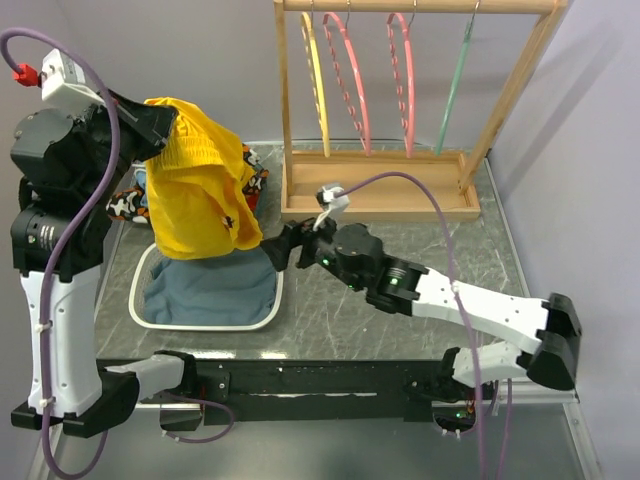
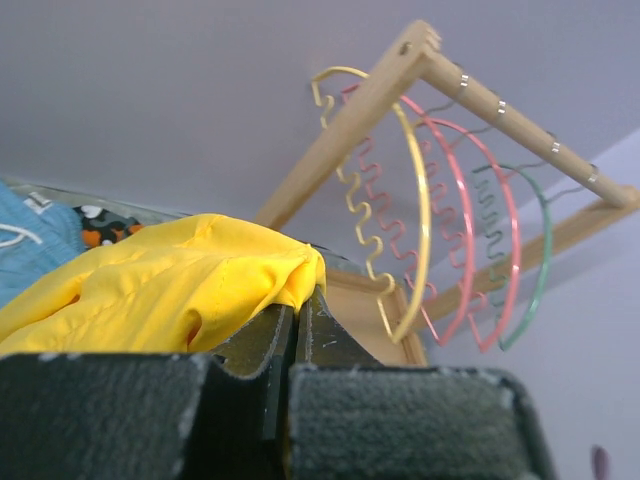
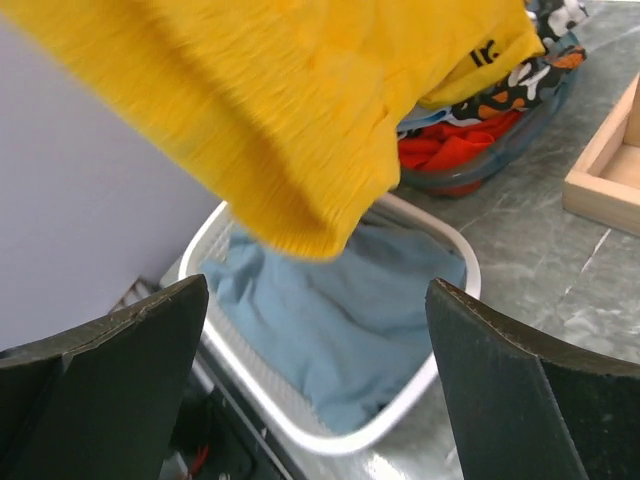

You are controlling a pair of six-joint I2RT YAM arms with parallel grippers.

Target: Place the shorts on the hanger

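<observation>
At the left side of the grey marbled tabletop, the left tool is raised high and clenched on the upper edge of the bright yellow fabric shorts. The shorts hang free below it, clear of the tabletop. Their lower hem dangles above a white-rimmed mesh basket that holds a crumpled blue-grey cloth. Behind the shorts lies a heap of patterned orange, black and white garments.

The right tool reaches in low from the right. Its jaws are spread wide and released, holding nothing, just beside the lower right corner of the shorts. The right wrist view shows the yellow hem, with a small dark logo, hanging ahead of the parted fingers.

At the far right stands a light wooden rack. The slim pale teal-green plastic hanger hangs from its top rail, rightmost of four and well apart from the shorts. To its left hang two pink hangers and one yellow hanger.
</observation>
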